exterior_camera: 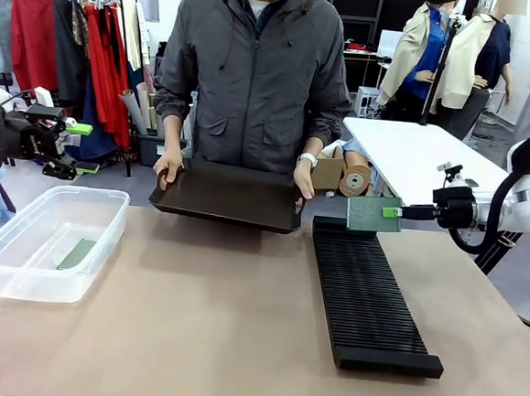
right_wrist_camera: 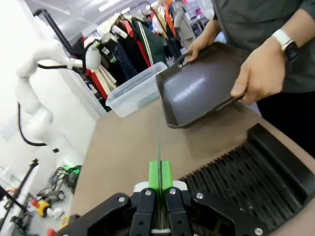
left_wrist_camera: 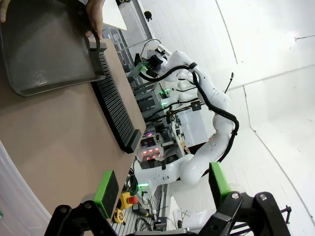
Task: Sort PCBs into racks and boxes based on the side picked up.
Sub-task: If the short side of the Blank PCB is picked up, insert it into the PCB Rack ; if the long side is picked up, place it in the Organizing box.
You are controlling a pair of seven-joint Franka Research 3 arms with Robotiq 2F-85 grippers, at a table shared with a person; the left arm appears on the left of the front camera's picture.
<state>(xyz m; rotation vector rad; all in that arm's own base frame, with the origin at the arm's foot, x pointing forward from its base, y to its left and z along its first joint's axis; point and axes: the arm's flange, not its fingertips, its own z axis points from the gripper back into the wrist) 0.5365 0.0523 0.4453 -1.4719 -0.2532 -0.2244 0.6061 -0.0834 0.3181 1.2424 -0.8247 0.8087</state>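
Observation:
My right gripper (exterior_camera: 393, 212) is shut on a green PCB (exterior_camera: 372, 214), held upright just above the far end of the black ribbed rack (exterior_camera: 367, 298). In the right wrist view this PCB (right_wrist_camera: 159, 142) shows edge-on between the closed pads of the right gripper (right_wrist_camera: 160, 178), with the rack (right_wrist_camera: 246, 182) below to the right. Another PCB (exterior_camera: 77, 254) lies flat in the clear box (exterior_camera: 20, 275) at the left. My left gripper (exterior_camera: 83, 148) hovers open and empty behind and above the box, and in its own view the left gripper (left_wrist_camera: 162, 189) shows its green pads (left_wrist_camera: 107, 191) wide apart.
A person at the far side holds a flat black tray (exterior_camera: 228, 195) in both hands, tilted over the table edge between box and rack. The tray (right_wrist_camera: 206, 88) is close ahead of my right gripper. A cardboard box and tape rolls (exterior_camera: 340, 175) sit behind the rack.

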